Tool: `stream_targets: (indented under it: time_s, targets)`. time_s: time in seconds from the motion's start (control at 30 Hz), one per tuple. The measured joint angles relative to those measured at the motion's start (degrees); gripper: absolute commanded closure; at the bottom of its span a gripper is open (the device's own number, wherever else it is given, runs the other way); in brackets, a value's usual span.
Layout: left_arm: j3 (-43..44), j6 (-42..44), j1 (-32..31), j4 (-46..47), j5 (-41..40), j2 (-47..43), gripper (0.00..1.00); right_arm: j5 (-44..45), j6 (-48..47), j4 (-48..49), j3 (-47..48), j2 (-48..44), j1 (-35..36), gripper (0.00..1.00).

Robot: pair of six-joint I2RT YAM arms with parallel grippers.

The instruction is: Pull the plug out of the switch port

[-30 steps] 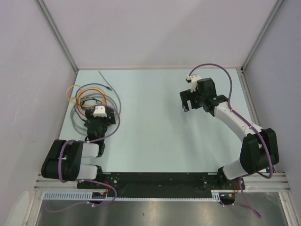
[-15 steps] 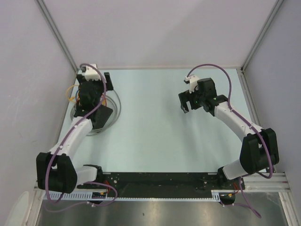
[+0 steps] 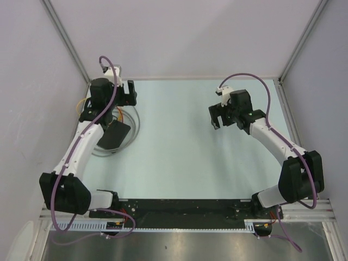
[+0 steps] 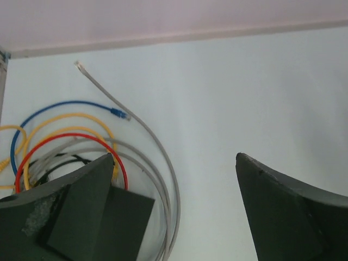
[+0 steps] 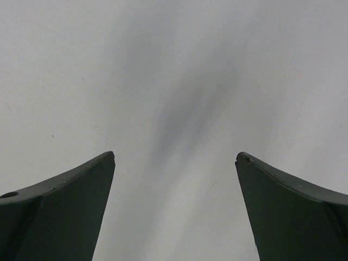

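1. The left gripper (image 4: 174,157), its fingers spread wide, has swung farther into the far-left corner. The right gripper (image 5: 175,155), equally spread, has barely shifted.
2. The small flat matte-black switch box (image 3: 115,136) lies just near of the left gripper, inside the coil of coloured cables (image 4: 70,141).
3. The left wall (image 3: 32,81) and the far wall (image 3: 179,38) stand close by. Pale table (image 3: 179,141) opens rightward.

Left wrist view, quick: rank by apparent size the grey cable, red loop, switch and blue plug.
1. grey cable, the longest sweep.
2. red loop and switch look alike. The switch is partly hidden by the left gripper finger and the frame edge, so they are not ranked.
3. blue plug, the smallest.
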Motion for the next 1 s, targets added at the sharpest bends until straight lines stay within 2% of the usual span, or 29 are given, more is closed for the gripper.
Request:
stream_targets:
  time_s: [0.1,0.27,0.5,0.6,0.7,1.0]
  targets:
    - [1.0,0.1,1.4,-4.5,1.4,2.1,0.01,3.2,1.4,-0.9,0.0,0.0,0.7,0.00]
    - [5.4,0.5,7.9,-13.6,3.7,8.1,0.00,6.7,3.4,-3.1,0.7,0.0,2.6,0.00]
    - [3.1,0.7,19.6,-21.9,6.2,10.1,0.10,6.1,5.1,-3.7,0.9,0.0,3.3,0.00]
    - [1.2,2.3,23.2,-23.3,6.8,11.5,0.14,4.9,5.4,-3.8,0.9,0.1,3.3,0.00]
    - [-1.3,5.1,25.1,-23.6,7.9,13.2,0.14,4.1,5.4,-3.7,0.9,0.3,3.3,0.00]
    - [-9.6,16.8,26.8,-21.9,10.3,13.4,0.21,2.0,5.4,-3.7,0.9,0.7,3.3,0.00]
